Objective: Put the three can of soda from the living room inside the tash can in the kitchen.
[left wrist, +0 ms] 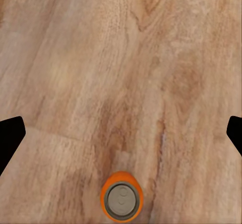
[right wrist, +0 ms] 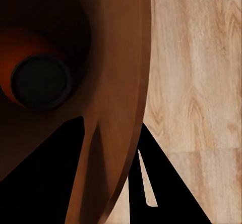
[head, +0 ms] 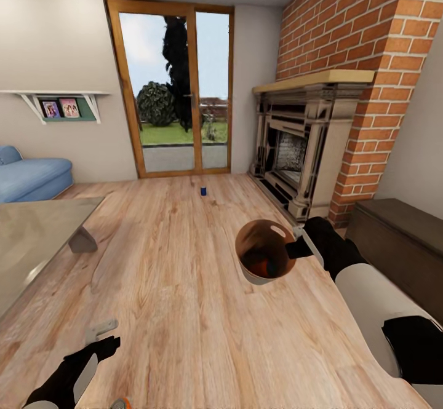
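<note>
— From the head view, where do we stand?
— Our right gripper [head: 294,248] clamps the tash can [head: 266,260] by its rim, one orange can [head: 267,267] inside; a blue can [head: 203,191] waits on the floor [head: 184,310] near the glass door [head: 175,89].
— Left wrist?
— Jaws spread wide above another orange can [left wrist: 121,201] (not yet lined up for grabbing, we judge).
— Right wrist?
— Rim pinched between the jaws, so the bin travels with us.

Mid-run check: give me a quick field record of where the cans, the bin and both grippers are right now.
room: living room, wood floor, brick fireplace
bin: trash can held off the floor by its rim
right gripper: shut on the bin's rim
can in bin: one orange can at the bottom
left gripper: open, above the floor
can near left gripper: orange can upright on the floor, not between the fingers
far can: blue can on the floor near the glass door
</note>
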